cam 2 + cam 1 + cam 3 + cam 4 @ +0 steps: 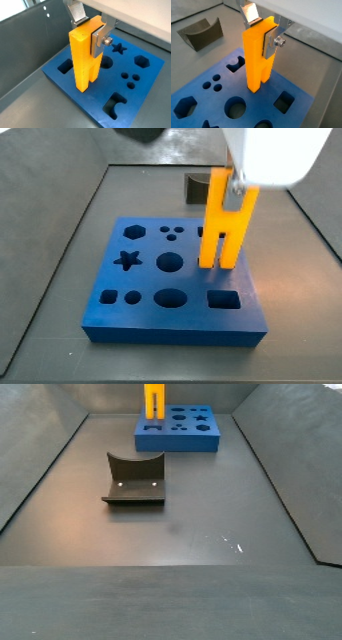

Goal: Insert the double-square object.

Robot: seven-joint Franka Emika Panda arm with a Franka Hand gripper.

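While held upright above the blue block, the tall yellow-orange plastic bar with two square prongs at its lower end [260,52] is pinched near its upper end by the gripper [264,31], whose flat silver finger plates [273,40] are pressed against opposite faces of the bar. The same hold is seen in both wrist views, bar [86,55] and gripper [92,29] alike. The fork of the bar is best shown in a side view [226,220], where the two prongs point down at the rectangular blue block with shaped cut-outs [147,298]; whether the prong tips touch the block or sit in a cut-out cannot be told. The gripper [238,190] is mostly covered there by the white arm body above.

Star, hexagon, round, square and three-dot cut-outs are seen in the block's top face [143,75]. On the grey metal floor [201,524], well apart from the block [178,436], a dark grey block with a curved notch [135,481] is standing; it is also seen in a wrist view [201,33]. In the far side view only the bar [155,402] is seen standing over the block, the gripper being cut off by the frame.
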